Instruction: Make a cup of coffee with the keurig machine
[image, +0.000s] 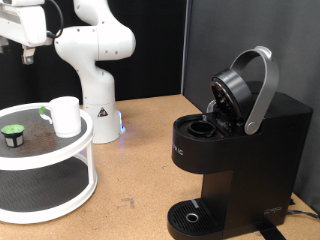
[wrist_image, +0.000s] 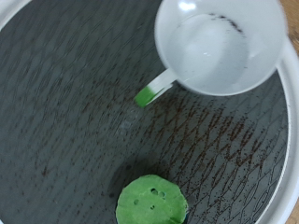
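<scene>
The small white cup (image: 65, 115) stands on the top tier of a round white stand (image: 60, 160) at the exterior view's left. In the wrist view, seen from above, the cup (wrist_image: 220, 42) is empty and has a short handle with a green tip. A small dark pod with a green top (image: 12, 133) sits on the same tier, left of the cup; it also shows in the wrist view (wrist_image: 149, 201). The black keurig machine (image: 250, 150) stands at the right with its grey-handled lid raised and its pod chamber open. The gripper (image: 28, 52) hangs high above the stand, holding nothing.
The white robot base (image: 97, 105) stands behind the stand. The stand's dark mesh top (wrist_image: 65, 112) has a white rim. The round drip tray (image: 190, 213) sits at the machine's base. A cable (image: 295, 208) lies at the machine's right.
</scene>
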